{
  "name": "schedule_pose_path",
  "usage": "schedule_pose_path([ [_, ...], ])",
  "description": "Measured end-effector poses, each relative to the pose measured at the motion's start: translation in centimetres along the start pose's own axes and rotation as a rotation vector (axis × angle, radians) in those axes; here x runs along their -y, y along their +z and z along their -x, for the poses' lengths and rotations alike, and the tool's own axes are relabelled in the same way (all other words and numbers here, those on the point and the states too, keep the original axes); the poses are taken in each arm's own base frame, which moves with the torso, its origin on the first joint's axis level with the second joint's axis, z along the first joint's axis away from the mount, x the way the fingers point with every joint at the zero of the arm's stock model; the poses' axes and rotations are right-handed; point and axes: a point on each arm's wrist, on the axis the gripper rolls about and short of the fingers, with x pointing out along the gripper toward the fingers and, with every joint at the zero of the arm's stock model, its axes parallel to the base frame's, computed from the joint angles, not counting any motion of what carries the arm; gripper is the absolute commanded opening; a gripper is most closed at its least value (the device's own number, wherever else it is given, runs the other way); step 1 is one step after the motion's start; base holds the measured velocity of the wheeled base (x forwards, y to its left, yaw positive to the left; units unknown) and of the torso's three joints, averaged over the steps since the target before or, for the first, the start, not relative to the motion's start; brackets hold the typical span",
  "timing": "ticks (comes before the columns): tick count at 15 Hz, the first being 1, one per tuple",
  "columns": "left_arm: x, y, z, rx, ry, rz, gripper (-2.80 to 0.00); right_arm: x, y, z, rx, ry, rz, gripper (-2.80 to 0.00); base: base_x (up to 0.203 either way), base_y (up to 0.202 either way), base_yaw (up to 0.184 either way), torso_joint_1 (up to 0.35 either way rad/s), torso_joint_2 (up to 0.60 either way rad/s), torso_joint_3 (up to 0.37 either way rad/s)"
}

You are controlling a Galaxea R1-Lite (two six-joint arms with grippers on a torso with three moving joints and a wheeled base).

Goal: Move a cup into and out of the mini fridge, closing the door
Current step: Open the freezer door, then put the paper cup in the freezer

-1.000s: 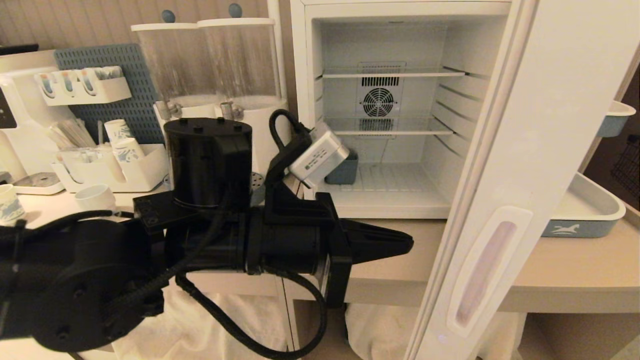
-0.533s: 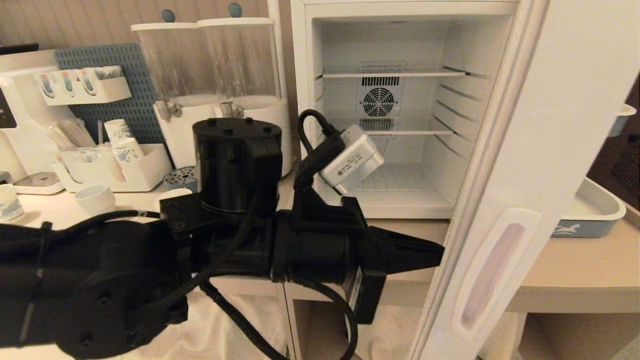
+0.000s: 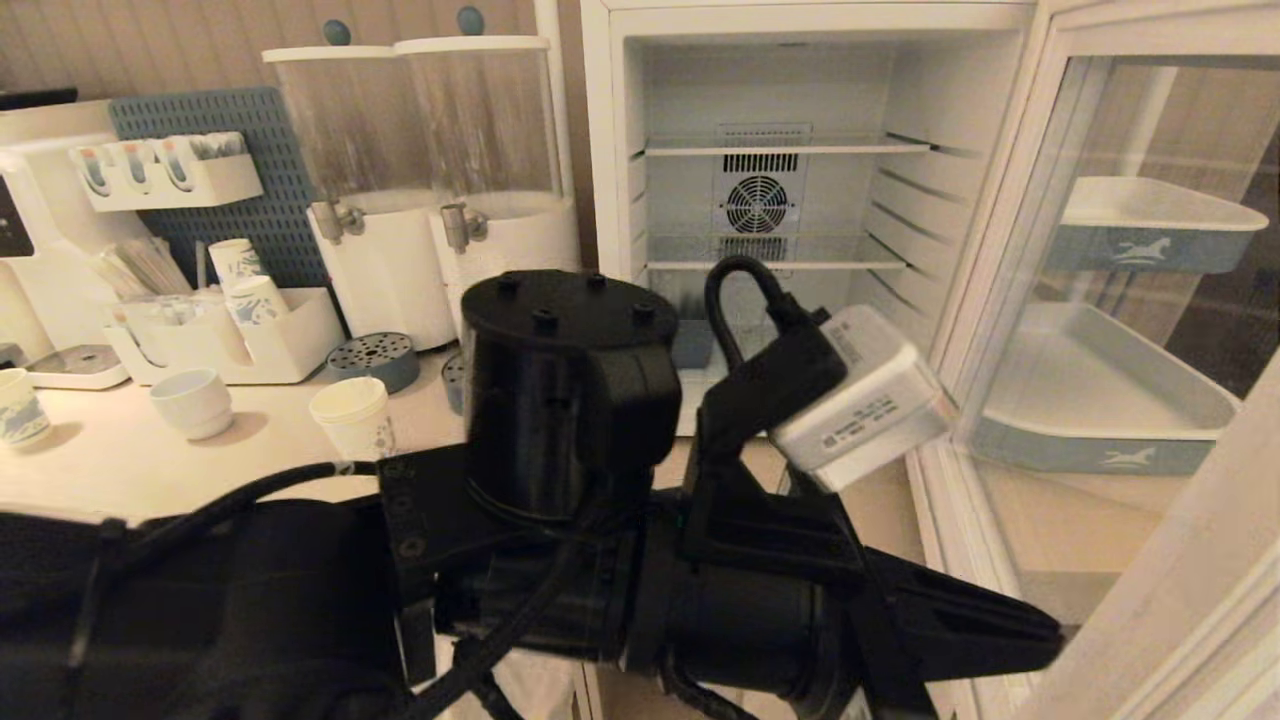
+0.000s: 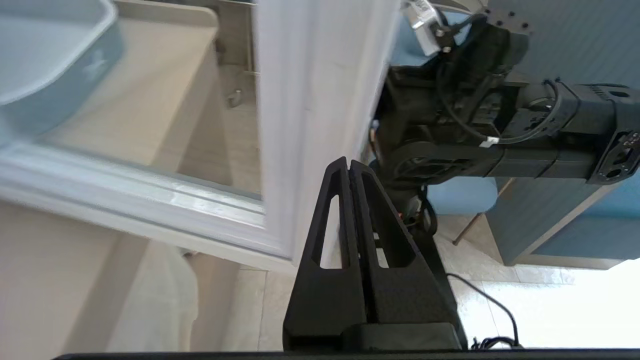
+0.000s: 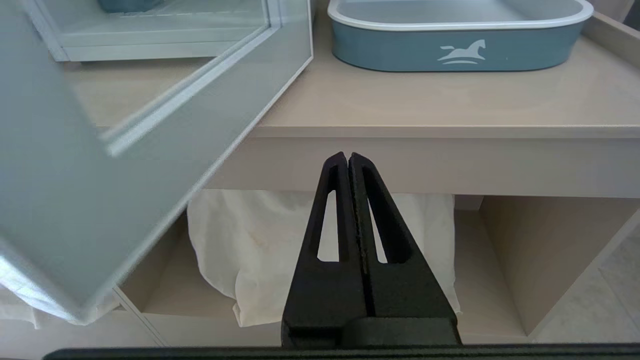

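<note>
Head view has the left gripper (image 3: 1040, 640) low in front of the mini fridge (image 3: 610, 200), fingers pressed together with nothing between them, tip right up against the inner face of the door (image 3: 1040, 180). Can't tell if it's actually touching. That door stands swung wide open, and through its glass pane you can see a blue tray (image 3: 1090, 455) on the counter (image 3: 120, 450). Wire shelves look bare; a small blue-grey container (image 3: 692, 342) sits on the fridge floor. Paper cup (image 3: 352, 415) stands on the counter, left of the fridge and well apart from it. Right gripper (image 5: 348, 160) is pinched together too, empty, hanging below the counter edge.
</note>
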Motion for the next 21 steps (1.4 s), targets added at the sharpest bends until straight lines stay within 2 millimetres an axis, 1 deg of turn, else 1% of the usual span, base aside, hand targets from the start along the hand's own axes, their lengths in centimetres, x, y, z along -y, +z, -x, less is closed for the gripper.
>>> schedule_pose_path([
  [1, 0.3, -0.1, -0.5, -0.005, 0.0, 0.001, -2.8, 0.0, 0.0, 0.0, 0.0, 0.0, 0.0, -2.8, 0.0, 0.0, 0.0, 0.0, 0.0, 0.0],
  [4, 0.4, -0.4, -1.0, -0.013, -0.007, 0.004, -2.8, 0.0, 0.0, 0.0, 0.0, 0.0, 0.0, -2.8, 0.0, 0.0, 0.0, 0.0, 0.0, 0.0],
  [7, 1.5, -0.9, -2.3, -0.031, -0.042, 0.005, -2.8, 0.0, 0.0, 0.0, 0.0, 0.0, 0.0, -2.8, 0.0, 0.0, 0.0, 0.0, 0.0, 0.0],
  [8, 1.5, -1.0, -2.4, -0.034, -0.043, 0.006, -2.8, 0.0, 0.0, 0.0, 0.0, 0.001, 0.0, -2.8, 0.0, 0.0, 0.0, 0.0, 0.0, 0.0],
  [10, 1.8, -1.1, -2.2, -0.055, 0.025, 0.011, -2.8, 0.0, 0.0, 0.0, 0.0, 0.0, 0.0, -2.8, 0.0, 0.0, 0.0, 0.0, 0.0, 0.0],
  [12, 1.7, -1.0, -1.2, -0.095, 0.16, 0.024, -2.8, 0.0, 0.0, 0.0, -0.001, 0.0, 0.001, -2.8, 0.0, 0.0, 0.0, 0.0, 0.0, 0.0],
  [13, 1.2, -0.8, 0.1, -0.121, 0.234, 0.033, -2.8, 0.0, 0.0, 0.0, -0.001, 0.0, 0.001, -2.8, 0.0, 0.0, 0.0, 0.0, 0.0, 0.0],
  [15, 0.4, 0.1, 3.4, -0.157, 0.337, 0.057, -2.8, 0.0, 0.0, 0.0, -0.003, 0.0, 0.001, -2.8, 0.0, 0.0, 0.0, 0.0, 0.0, 0.0],
  [16, 0.2, 0.9, 5.3, -0.154, 0.384, 0.064, -2.8, 0.0, 0.0, 0.0, -0.003, 0.0, 0.001, -2.8, 0.0, 0.0, 0.0, 0.0, 0.0, 0.0],
  [18, 0.1, 2.6, 9.7, -0.122, 0.494, 0.072, -2.8, 0.0, 0.0, 0.0, -0.005, -0.001, 0.001, -2.8, 0.0, 0.0, 0.0, 0.0, 0.0, 0.0],
  [19, 0.4, 3.4, 12.1, -0.1, 0.554, 0.074, -2.8, 0.0, 0.0, 0.0, -0.004, 0.0, 0.001, -2.8, 0.0, 0.0, 0.0, 0.0, 0.0, 0.0],
  [20, 1.1, 4.1, 14.2, -0.076, 0.6, 0.075, -2.8, 0.0, 0.0, 0.0, -0.004, 0.0, 0.001, -2.8, 0.0, 0.0, 0.0, 0.0, 0.0, 0.0],
  [21, 2.1, 4.7, 15.9, -0.05, 0.636, 0.077, -2.8, 0.0, 0.0, 0.0, -0.004, 0.0, 0.001, -2.8, 0.0, 0.0, 0.0, 0.0, 0.0, 0.0],
])
